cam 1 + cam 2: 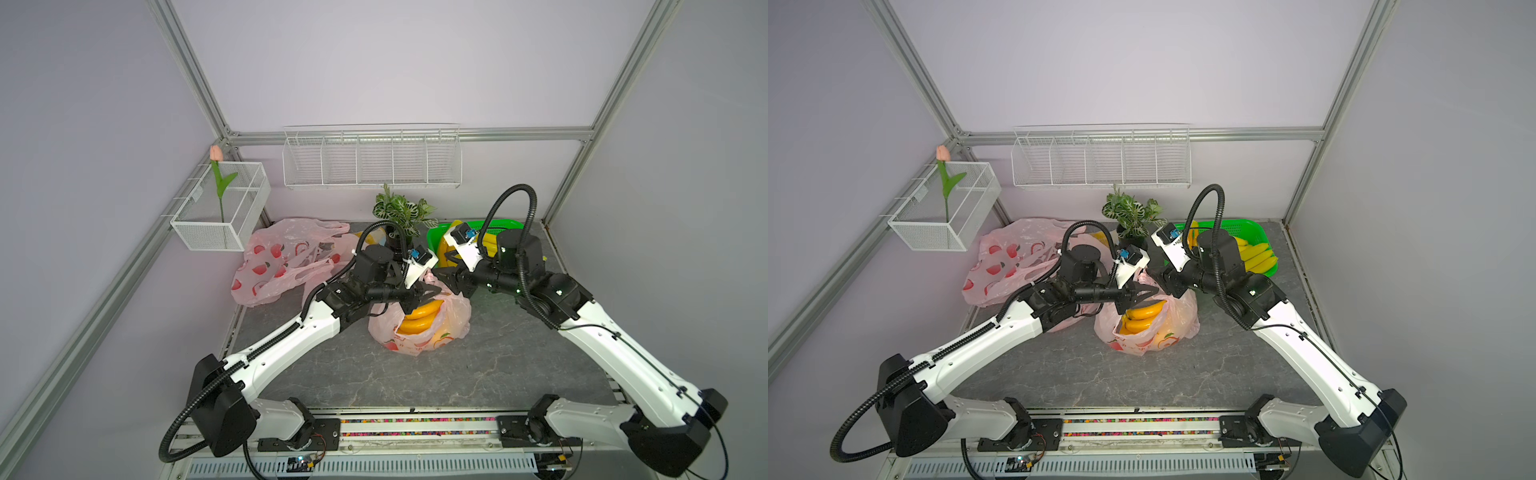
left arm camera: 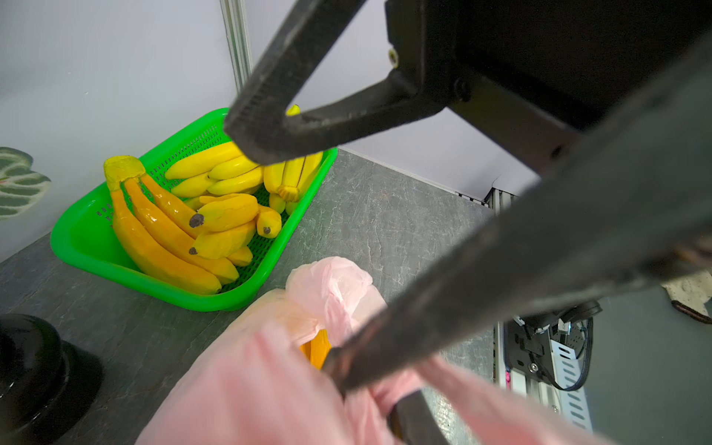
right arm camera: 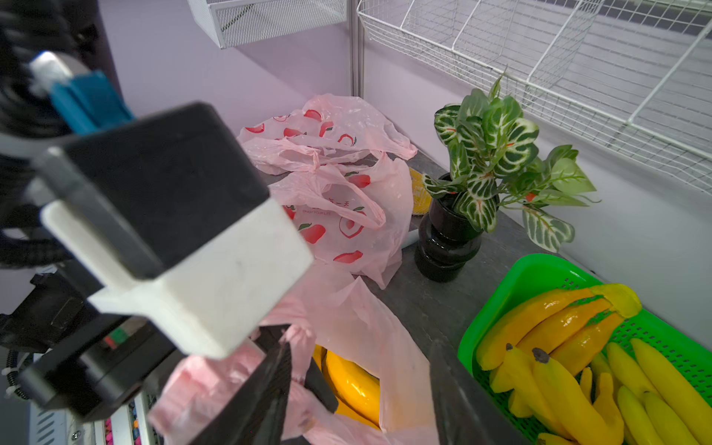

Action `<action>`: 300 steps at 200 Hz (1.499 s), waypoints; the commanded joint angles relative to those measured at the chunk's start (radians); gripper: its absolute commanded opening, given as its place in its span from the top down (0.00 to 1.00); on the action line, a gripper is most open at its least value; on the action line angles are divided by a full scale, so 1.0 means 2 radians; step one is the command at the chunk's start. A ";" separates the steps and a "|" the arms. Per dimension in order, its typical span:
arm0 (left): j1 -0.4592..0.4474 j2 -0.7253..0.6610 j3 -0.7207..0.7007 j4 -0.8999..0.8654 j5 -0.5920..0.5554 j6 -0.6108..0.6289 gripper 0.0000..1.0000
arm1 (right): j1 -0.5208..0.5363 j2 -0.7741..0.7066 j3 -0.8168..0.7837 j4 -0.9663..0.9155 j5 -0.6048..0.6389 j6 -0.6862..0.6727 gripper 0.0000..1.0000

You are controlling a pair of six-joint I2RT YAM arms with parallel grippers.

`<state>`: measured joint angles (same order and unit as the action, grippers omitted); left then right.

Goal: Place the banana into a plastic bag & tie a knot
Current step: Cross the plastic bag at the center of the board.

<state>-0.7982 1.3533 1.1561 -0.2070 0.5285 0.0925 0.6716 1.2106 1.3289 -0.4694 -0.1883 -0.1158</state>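
Slip risk: left pincer (image 2: 370, 393) is clenched on a twisted strip of the plastic bag (image 1: 455, 320). The film looks thin and slick, so a hard pull could draw it out of the grip or tear it.
Missed-grab risk: right pincer (image 3: 360, 346) is released, jaws apart just above the bag mouth, grasping nothing. If it closes on loose film and not on the other handle, the knot would likely have only one end.
Spill risk: banana (image 1: 419, 318) lies inside the bag at the middle of the counter (image 1: 415, 382), its top showing through the gaping mouth. Lifting one side alone could tip the bag and roll the bunch out.
Collision risk: both pincers work close together over the bag, with the potted plant (image 1: 403, 212) and green basket (image 2: 73, 246) just behind. A wide swing could knock either.
Knot: none visible.
Bags: one in use; spare bags (image 1: 282, 257) heaped at the back left, at least two, exact number unclear.
Banana bunches: one in the bag; about four in the green basket, some overlapping.
Wire baskets: two. One (image 1: 220, 208) is on the left wall and holds one tulip (image 1: 215, 153); one (image 1: 370, 162) is on the back wall with five compartments.
Potted plant: one.
Green basket: one.
Pincers: two.
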 commanded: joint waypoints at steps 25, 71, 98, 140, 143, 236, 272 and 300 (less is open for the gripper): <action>0.002 -0.006 -0.005 0.006 0.026 0.023 0.80 | 0.013 0.018 0.000 0.010 -0.037 -0.007 0.37; 0.002 -0.006 -0.007 0.004 0.031 0.023 0.82 | 0.014 0.031 0.005 0.020 -0.028 -0.001 0.59; 0.002 -0.005 -0.004 0.002 0.022 0.019 0.81 | 0.013 0.019 -0.007 0.037 -0.020 0.009 0.79; 0.002 -0.014 -0.005 0.005 -0.028 -0.003 0.84 | 0.013 -0.010 -0.037 0.070 0.068 0.055 0.93; 0.002 -0.016 -0.006 0.006 -0.034 -0.007 0.84 | 0.014 -0.013 -0.040 0.074 0.074 0.059 0.93; 0.003 -0.023 -0.027 0.044 -0.085 -0.028 0.87 | 0.016 -0.067 -0.094 0.119 0.173 0.122 0.93; 0.003 -0.017 -0.026 0.049 -0.073 -0.029 0.86 | 0.025 -0.059 -0.110 0.120 0.193 0.143 0.94; 0.003 -0.013 -0.028 0.032 -0.028 0.011 0.77 | 0.028 -0.055 -0.118 0.133 0.197 0.164 0.93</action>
<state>-0.7959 1.3174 1.1114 -0.1284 0.4023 0.0517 0.7181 1.0946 1.1141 -0.2493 0.1722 0.1585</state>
